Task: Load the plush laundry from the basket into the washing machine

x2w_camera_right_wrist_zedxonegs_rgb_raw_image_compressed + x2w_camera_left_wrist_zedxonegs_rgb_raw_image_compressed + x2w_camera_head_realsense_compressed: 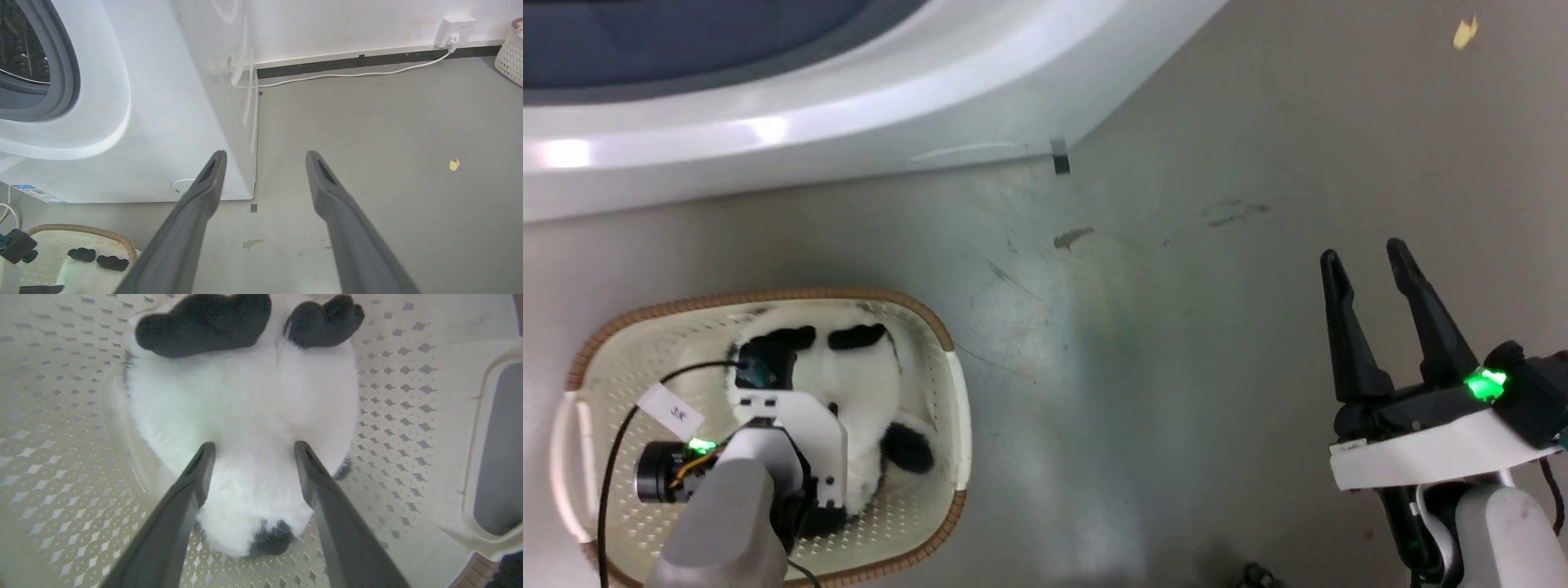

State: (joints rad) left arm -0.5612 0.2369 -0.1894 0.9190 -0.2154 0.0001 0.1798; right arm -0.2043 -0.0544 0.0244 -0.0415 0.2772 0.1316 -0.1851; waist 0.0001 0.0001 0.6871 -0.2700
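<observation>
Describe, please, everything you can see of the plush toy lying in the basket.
The plush laundry is a fluffy white soft toy with black patches: two stubby black limbs at one end and a black patch at the other. It lies on the perforated bottom of the basket. The open left hand straddles its white body, fingertips at the fur; whether they press in, I cannot tell.

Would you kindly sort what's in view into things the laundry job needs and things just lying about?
For the job: plush laundry, basket, washing machine, left gripper.
Lying about: yellow scrap, wall socket, white cable, woven basket.
</observation>
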